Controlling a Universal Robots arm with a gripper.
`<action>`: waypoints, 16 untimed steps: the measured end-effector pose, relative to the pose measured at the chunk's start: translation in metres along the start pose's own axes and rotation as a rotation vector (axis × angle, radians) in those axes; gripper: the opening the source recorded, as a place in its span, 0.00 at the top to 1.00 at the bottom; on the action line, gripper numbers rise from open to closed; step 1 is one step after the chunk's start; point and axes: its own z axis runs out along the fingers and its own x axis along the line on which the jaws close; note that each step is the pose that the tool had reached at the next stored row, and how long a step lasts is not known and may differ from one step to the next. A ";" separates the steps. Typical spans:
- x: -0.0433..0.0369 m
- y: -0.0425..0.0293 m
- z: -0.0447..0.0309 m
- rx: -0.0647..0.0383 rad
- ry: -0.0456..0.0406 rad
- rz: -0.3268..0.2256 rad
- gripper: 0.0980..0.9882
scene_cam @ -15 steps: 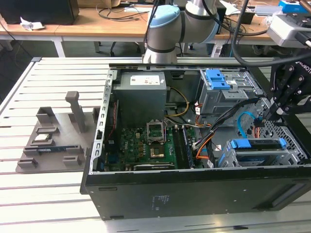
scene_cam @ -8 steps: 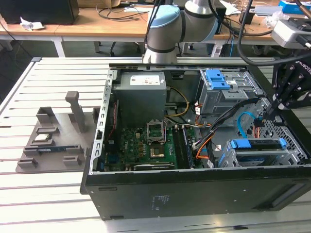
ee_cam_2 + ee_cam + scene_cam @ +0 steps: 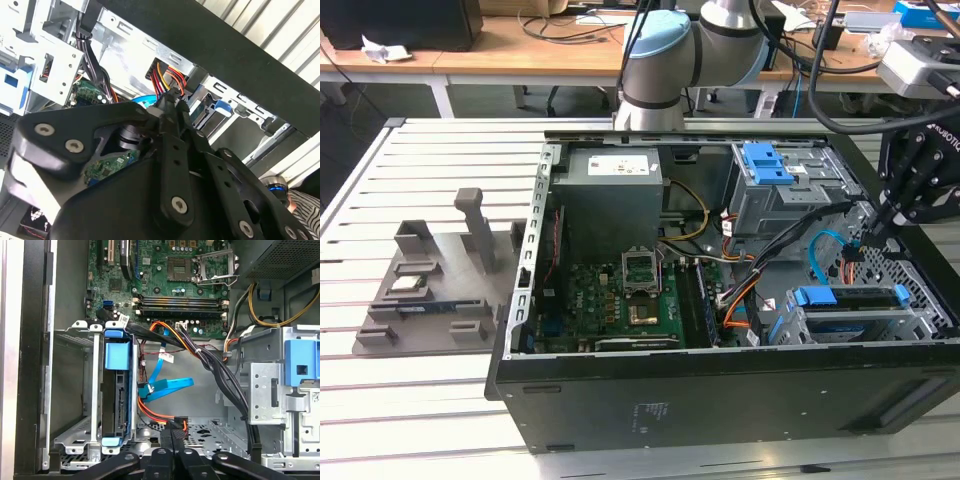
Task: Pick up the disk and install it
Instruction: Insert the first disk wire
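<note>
The jaws were pressed together at their tips, holding nothing, above the black connector of an orange, red and yellow cable bundle inside the open computer case. The gripper hung level with the case's top rim, at the exterior view's right. Just beside it, blue flat cables crossed the gap between two metal cages. The disk, with its blue bracket, stood on edge, seated in the grey drive cage near the case's front wall. A second cage with a blue latch stood opposite. Beyond lay the green motherboard. Outside the case, a grey parts fixture rested on the slatted table.
</note>
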 end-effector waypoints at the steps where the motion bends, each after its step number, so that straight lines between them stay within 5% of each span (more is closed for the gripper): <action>1: 0.0000 0.0000 0.0000 0.000 0.0000 0.000 0.85; 5: -0.0002 -0.0001 0.0009 0.000 0.0023 0.000 0.77; 8: -0.0108 -0.0005 0.0068 0.000 0.0307 0.002 0.77; 12: -0.0126 -0.0008 0.0135 0.000 0.0680 0.004 0.77; 16: -0.0126 -0.0009 0.0143 0.000 0.0721 0.004 0.77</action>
